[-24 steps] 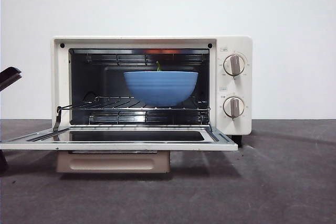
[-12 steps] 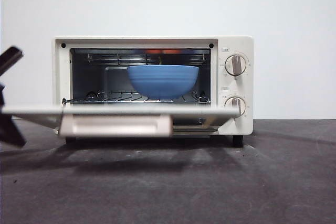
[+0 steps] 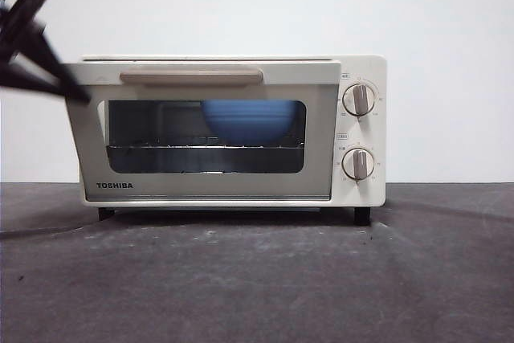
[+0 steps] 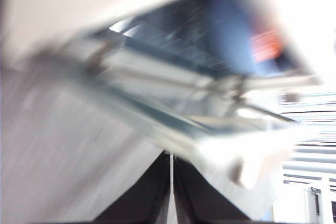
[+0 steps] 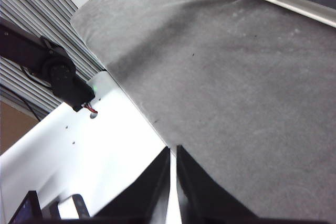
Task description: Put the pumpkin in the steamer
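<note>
Front view: steamer (image 3: 233,130) door nearly shut — left gripper (image 3: 32,38) beside it.

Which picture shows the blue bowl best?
The front view: the bowl sits on the rack behind the steamer's glass door. The left wrist view shows only a blue blur through the door. The right wrist view shows none of it.

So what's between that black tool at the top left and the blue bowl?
In the front view, the steamer's nearly shut glass door stands between the left tool and the blue bowl, seen dimly through the glass.
</note>
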